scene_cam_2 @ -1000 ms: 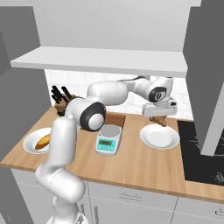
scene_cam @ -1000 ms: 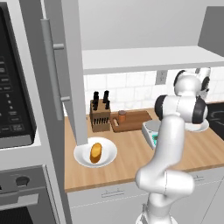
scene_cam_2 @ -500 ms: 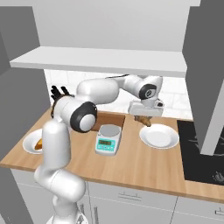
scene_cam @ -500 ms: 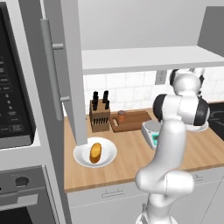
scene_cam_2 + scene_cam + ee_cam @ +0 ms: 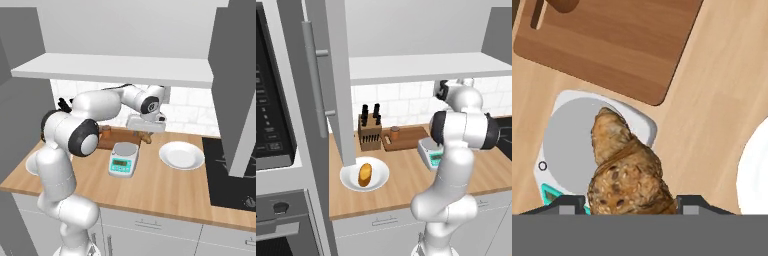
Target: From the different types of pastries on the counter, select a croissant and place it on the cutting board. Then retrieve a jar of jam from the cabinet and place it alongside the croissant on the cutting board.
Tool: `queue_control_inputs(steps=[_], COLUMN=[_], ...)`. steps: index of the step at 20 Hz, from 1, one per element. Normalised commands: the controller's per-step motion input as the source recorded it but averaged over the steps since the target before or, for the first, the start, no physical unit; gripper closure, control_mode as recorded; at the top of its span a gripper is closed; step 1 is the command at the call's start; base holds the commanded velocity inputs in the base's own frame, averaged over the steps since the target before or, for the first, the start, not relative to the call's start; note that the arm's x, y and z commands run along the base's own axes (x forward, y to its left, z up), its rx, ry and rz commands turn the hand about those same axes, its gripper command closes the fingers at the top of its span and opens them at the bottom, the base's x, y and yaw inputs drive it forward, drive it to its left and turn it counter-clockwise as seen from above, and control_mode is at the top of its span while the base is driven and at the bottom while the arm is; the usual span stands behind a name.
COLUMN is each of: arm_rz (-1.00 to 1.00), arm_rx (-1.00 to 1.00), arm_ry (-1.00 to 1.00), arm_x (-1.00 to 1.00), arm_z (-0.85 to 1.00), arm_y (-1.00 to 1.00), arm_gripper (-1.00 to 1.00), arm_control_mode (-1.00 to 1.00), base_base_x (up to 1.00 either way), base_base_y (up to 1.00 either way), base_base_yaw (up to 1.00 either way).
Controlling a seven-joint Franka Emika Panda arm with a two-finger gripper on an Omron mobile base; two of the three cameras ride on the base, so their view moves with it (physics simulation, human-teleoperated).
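Note:
My gripper (image 5: 629,202) is shut on the golden-brown lumpy croissant (image 5: 624,175), which hangs above a small kitchen scale (image 5: 567,135). In the right base view the gripper (image 5: 144,132) hovers with the croissant (image 5: 142,135) over the right end of the cutting board (image 5: 117,136). The mid-brown cutting board (image 5: 612,45) lies just beyond the scale. A small reddish-brown jar (image 5: 394,133), by its look the jar of jam, stands on the left end of the board (image 5: 411,136). The orange-yellow roll (image 5: 365,174) rests on a white plate (image 5: 380,172). The grey cabinet door (image 5: 331,75) hangs open.
A bare white plate (image 5: 181,155) sits right of the scale (image 5: 123,159). A knife block (image 5: 370,131) stands left of the board. The open door overhangs the counter's (image 5: 160,185) left end beside the microwave (image 5: 271,100). A dark stove top (image 5: 235,175) bounds the right.
The arm has swung left with the croissant, from above the white plate to above the scale and the board's right end. The grip has held.

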Motion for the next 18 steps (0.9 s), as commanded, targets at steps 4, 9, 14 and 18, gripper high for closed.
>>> queue_control_inputs(steps=[4,9,14,18], arm_rz=[-0.11,-0.07,-0.02,-0.05], arm_rx=[-0.1,-0.05,0.0,0.0], arm_ry=[-0.03,-0.01,0.0,0.0], arm_x=[0.02,0.14,0.72,0.46], arm_z=[0.0,0.0,0.0,0.0], arm_y=[1.0,0.66,0.0,0.32], arm_gripper=[1.0,1.0,1.0,1.0], arm_control_mode=[-1.0,-1.0,-1.0,-1.0], base_base_x=[0.0,0.0,0.0,0.0], base_base_y=[0.0,0.0,0.0,0.0], base_base_yaw=[0.0,0.0,0.0,0.0])
